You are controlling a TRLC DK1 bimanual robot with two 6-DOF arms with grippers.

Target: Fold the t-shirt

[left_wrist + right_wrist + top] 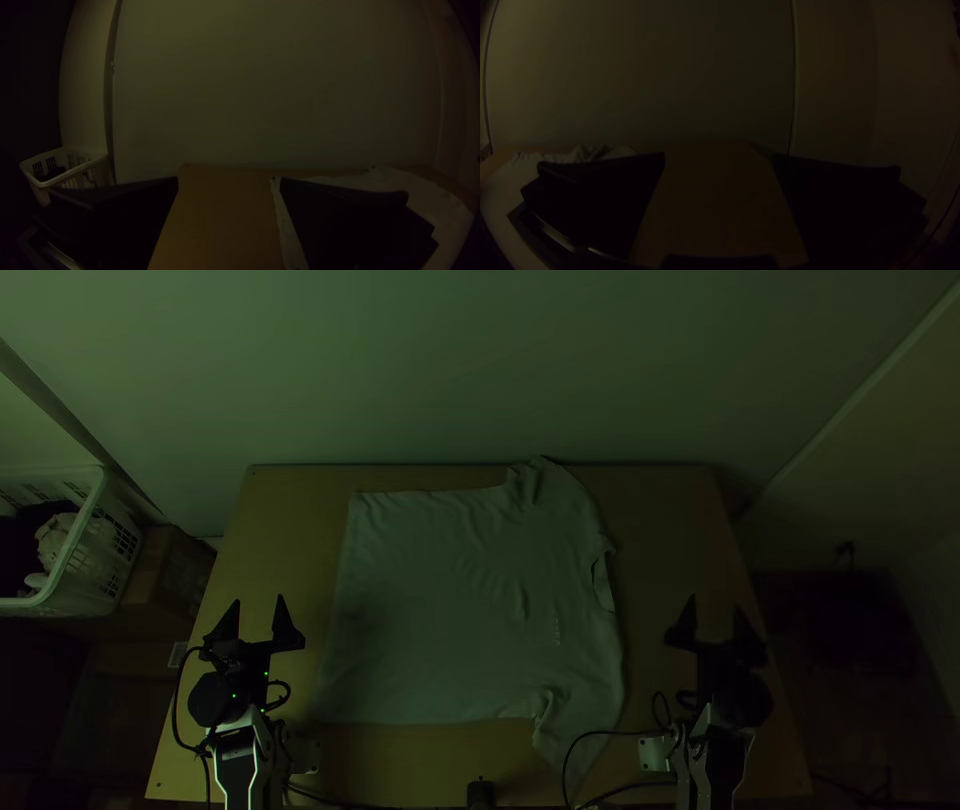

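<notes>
Dim light. Find t-shirt (450, 600) spread flat, unfolded, over middle of worktop (275, 505). Read hem toward 9 o'clock, collar (590, 582) toward 3. Note one sleeve (540, 485) rucked at 12 to 1 o'clock, up to worktop's far edge; the other (575, 738) slanting down toward 5. See light creases in chest. Mark left end effector (258, 600) at 9 o'clock, beside hem, released, fingers spread wide. Mark right end effector (715, 604) at 3 o'clock, past collar, likewise released. Log laundry basket (90, 580) off worktop, between 9 and 10, with clothes inside.
</notes>
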